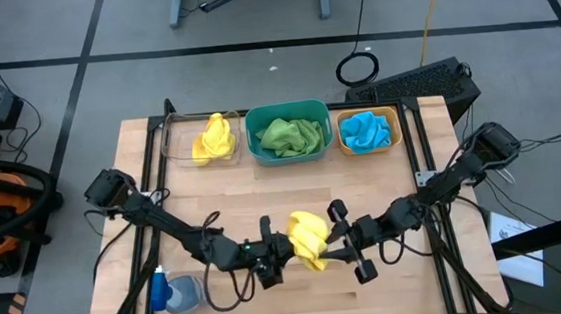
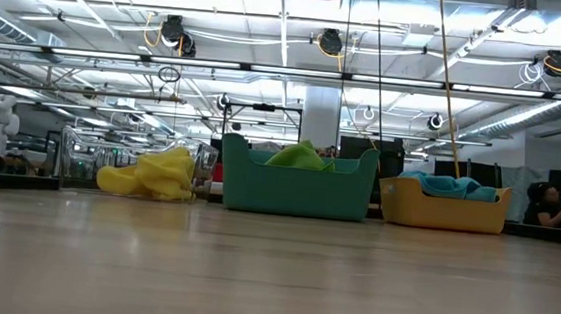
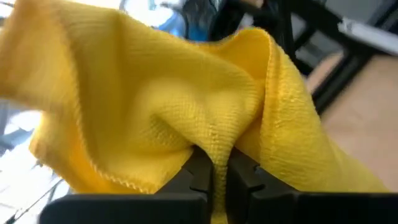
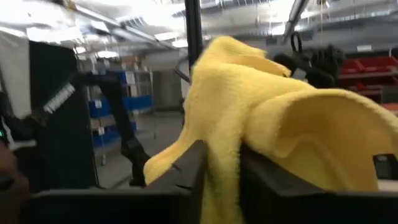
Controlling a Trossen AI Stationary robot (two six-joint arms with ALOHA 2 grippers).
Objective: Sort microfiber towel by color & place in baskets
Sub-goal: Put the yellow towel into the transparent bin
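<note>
The left jaws are closed and the right jaws are opening on one yellow towel [image 1: 308, 240], held up between the left gripper [image 1: 280, 254] and right gripper [image 1: 335, 243], at 6 o'clock from the teal basket [image 1: 289, 134]. It looks soft, light and floppy; a bunched fold gives the surest grip.

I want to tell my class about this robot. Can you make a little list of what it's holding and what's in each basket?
held towel: yellow towel, lifted off the table
left gripper: shut on the yellow towel
right gripper: opening around the same towel
clear basket: yellow cloth
teal basket: green cloth
orange basket: blue cloth
near left table corner: blue item, unclear
</note>
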